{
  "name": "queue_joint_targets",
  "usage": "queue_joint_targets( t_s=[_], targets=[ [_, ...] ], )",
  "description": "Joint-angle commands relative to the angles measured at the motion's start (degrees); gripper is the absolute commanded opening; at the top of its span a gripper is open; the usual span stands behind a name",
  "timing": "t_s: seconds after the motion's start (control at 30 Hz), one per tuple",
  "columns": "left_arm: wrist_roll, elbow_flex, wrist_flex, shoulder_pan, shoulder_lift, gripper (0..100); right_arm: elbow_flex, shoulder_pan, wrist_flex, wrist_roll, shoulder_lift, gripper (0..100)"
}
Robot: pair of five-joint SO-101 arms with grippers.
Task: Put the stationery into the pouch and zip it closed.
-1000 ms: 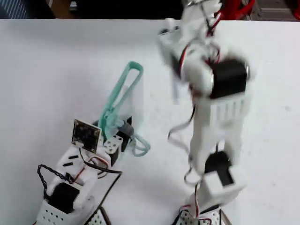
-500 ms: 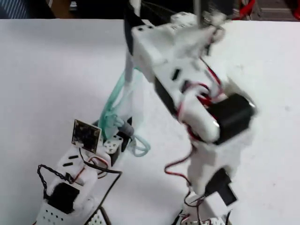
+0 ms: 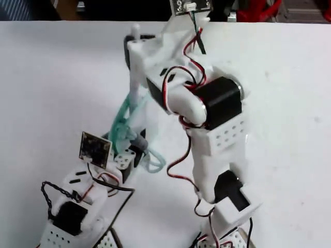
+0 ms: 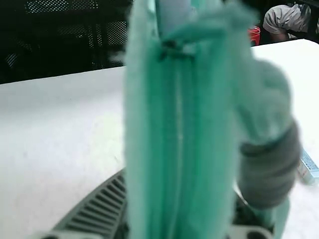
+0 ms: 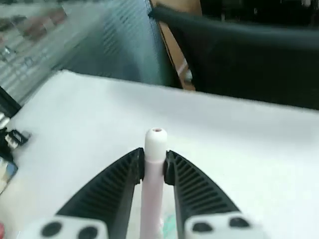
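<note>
While my right jaws are closed snugly on a pale pen (image 5: 152,169), its tip poking out beyond them, I am at the loading step: stationery going into the pouch. In the high view the pen (image 3: 135,62) stands near upright, directly above the far end of the teal pouch (image 3: 126,120). Its lower end is at or just inside the rim; I cannot tell which. My left jaws are clamped on the near end of that pouch (image 4: 179,129), holding it on edge over the white desk (image 3: 51,82) with the zip line uppermost. My own right arm hides how wide the mouth gapes.

Next, I judge, the pen needs to go straight down between the two teal edges and then lie along the pouch's length before I let go. A tilt could snag it on the zip teeth. The zipping is not yet begun, so the task looks to be somewhere in its first half.
</note>
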Motion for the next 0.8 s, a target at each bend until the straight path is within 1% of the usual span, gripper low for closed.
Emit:
queue_joint_targets(
  t_s=[0.0,0.1,0.2,0.3,0.4,0.53,0.6,0.7,0.77],
  targets=[
    [-0.35,-0.35,-0.97,0.48,-0.48,15,-1.41,-2.51,2.77,-1.14,-0.84,1.7],
    [-0.35,-0.35,-0.97,0.48,-0.48,15,-1.32,-5.67,3.03,-0.70,-2.07,1.7],
    [-0.35,-0.35,-0.97,0.48,-0.48,15,0.88,-6.73,2.95,-1.14,-2.51,1.7],
    [-0.35,-0.35,-0.97,0.48,-0.48,15,5.98,-6.46,2.86,-0.79,-2.51,1.7],
    [-0.35,-0.35,-0.97,0.48,-0.48,15,10.90,-4.44,2.51,-0.70,-2.86,1.7],
    [-0.35,-0.35,-0.97,0.48,-0.48,15,11.78,-2.86,2.59,-0.53,-3.12,2.5],
    [-0.35,-0.35,-0.97,0.48,-0.48,15,11.87,-3.12,2.77,1.67,-3.12,6.9],
    [-0.35,-0.35,-0.97,0.48,-0.48,15,11.96,-3.91,2.86,3.96,-3.21,19.1],
    [-0.35,-0.35,-0.97,0.48,-0.48,15,11.78,-4.00,2.95,4.22,-4.00,25.0]
  ],
)
